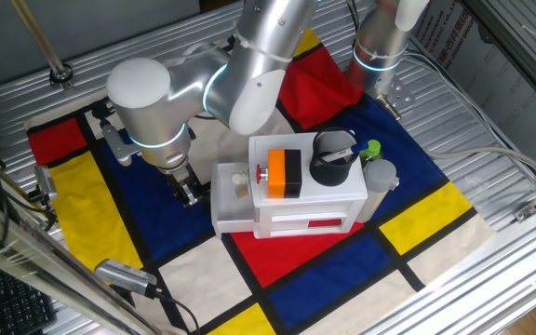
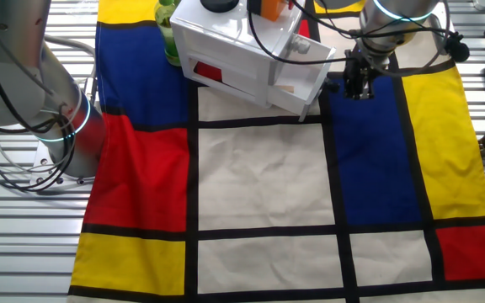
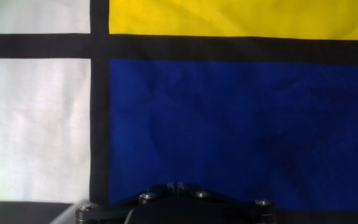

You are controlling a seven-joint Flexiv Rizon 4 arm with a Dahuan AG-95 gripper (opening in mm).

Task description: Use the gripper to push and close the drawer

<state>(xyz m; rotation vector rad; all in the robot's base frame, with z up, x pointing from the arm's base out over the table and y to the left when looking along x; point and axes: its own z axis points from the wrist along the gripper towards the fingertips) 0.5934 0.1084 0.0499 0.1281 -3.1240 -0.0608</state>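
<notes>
The white drawer [image 1: 231, 197] sticks out of the left end of the small white cabinet [image 1: 310, 207], pulled partly open. It also shows in the other fixed view [image 2: 300, 77]. My black gripper [image 1: 190, 192] hangs just left of the drawer's end face, low over the blue cloth, with a small gap to the drawer. In the other fixed view the gripper [image 2: 358, 82] is to the right of the drawer. In the hand view the fingertips [image 3: 179, 186] stand close together over blue cloth, holding nothing.
An orange-and-black block [image 1: 284, 173] and a black cup [image 1: 331, 158] sit on top of the cabinet. A green-capped bottle [image 1: 371, 148] and a grey cylinder [image 1: 378, 179] stand at its right. The second arm's column [image 1: 380, 42] rises behind.
</notes>
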